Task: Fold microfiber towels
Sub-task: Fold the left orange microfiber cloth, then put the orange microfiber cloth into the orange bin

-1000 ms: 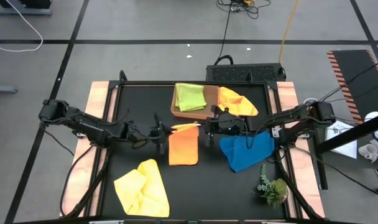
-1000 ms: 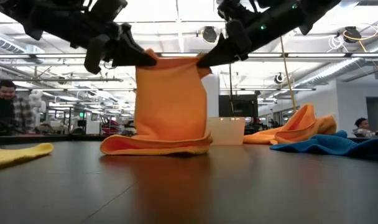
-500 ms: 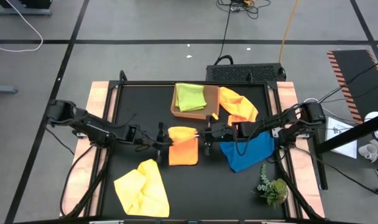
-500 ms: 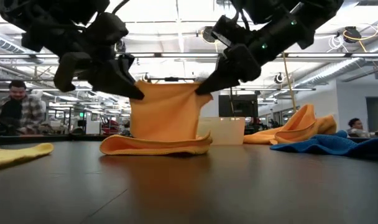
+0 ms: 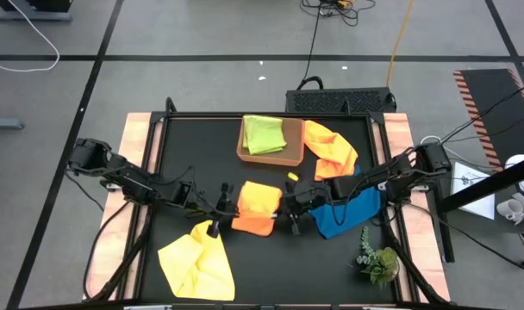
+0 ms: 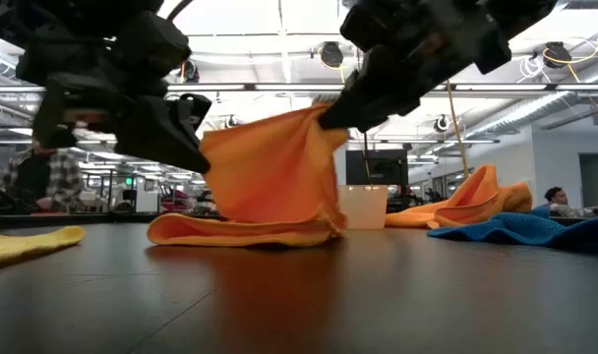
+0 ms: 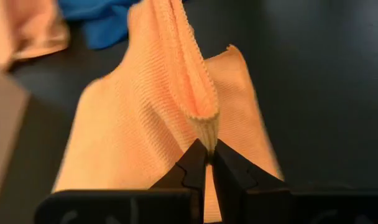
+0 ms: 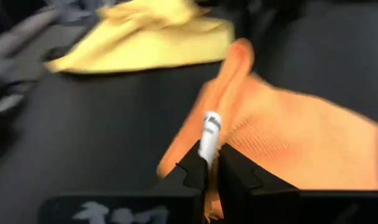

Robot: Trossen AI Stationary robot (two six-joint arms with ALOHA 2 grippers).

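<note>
An orange microfiber towel lies mid-table with its lower part on the tabletop and its upper part raised. My left gripper is shut on its left corner and my right gripper is shut on its right corner. A yellow towel lies at the near left. A blue towel lies to the right. A second orange towel lies at the far right, and a lime green towel lies in the brown tray. My left gripper pinches the orange towel's raised left corner between its two fingertips, coming slanting down from the table's left. The hemmed edge is bunched into a fold there. The towel slopes down from the hold to its part on the table. My right gripper pinches the raised right corner, where a white label sticks out, between its two fingertips. It comes from the table's right, slanting down. The held edge stretches between the two grippers, higher at this end.
A small green plant sprig lies at the near right corner. The tray stands at the far middle. Bare black tabletop shows near the front edge between the yellow towel and the plant.
Both grippers have moved toward the table's near edge and a little down, carrying the towel's held edge over the part that stays on the table. The raised sheet, upright before, now leans toward the near edge, with its right corner higher than its left.
</note>
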